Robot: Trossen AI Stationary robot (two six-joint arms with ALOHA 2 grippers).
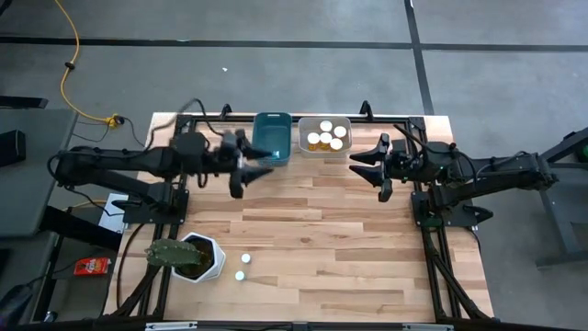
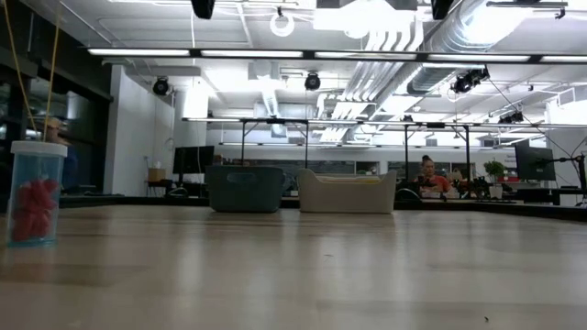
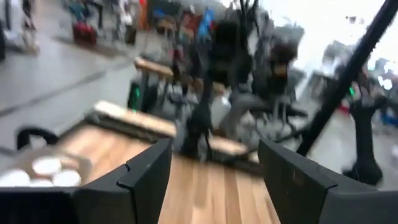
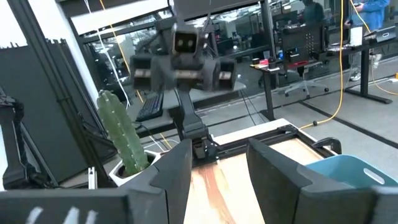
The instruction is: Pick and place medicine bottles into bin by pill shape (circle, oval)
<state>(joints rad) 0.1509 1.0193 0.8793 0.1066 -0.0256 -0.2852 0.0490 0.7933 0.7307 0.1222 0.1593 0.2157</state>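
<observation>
High view: I see the left end effector (image 1: 250, 172) raised over the far left part of the tabletop (image 1: 349, 248), just beside the teal bin (image 1: 272, 138), its fingers spread with nothing between them. The right end effector (image 1: 369, 165) sits at the far right, just near of the clear bin (image 1: 324, 136), fingers also apart and empty. Inside the clear bin I count several medicine bottles (image 1: 325, 134), white caps up. Two more white-capped bottles (image 1: 243, 268) stand on the near left of the tabletop, just right of the white plant pot (image 1: 204, 256) holding a cactus (image 1: 171, 255).

Low view: only a small dark part of each arm shows at the top edge. I see one bottle (image 2: 36, 193) close at the left, upright, with red pills inside. Far across the wood stand the teal bin (image 2: 245, 188) and, to its right, the pale bin (image 2: 347, 192). A person (image 2: 429, 174) sits in the room beyond.

Left wrist view: my own two dark fingers (image 3: 140, 177) stand apart, gripping nothing. White caps (image 3: 45, 172) show at one edge; the rest is blurred.

Right wrist view: the fingers (image 4: 173, 168) are parted and empty. Past them I see the cactus (image 4: 122, 133), the teal bin's rim (image 4: 345, 168) and the other arm (image 4: 185, 65) across the tabletop.
</observation>
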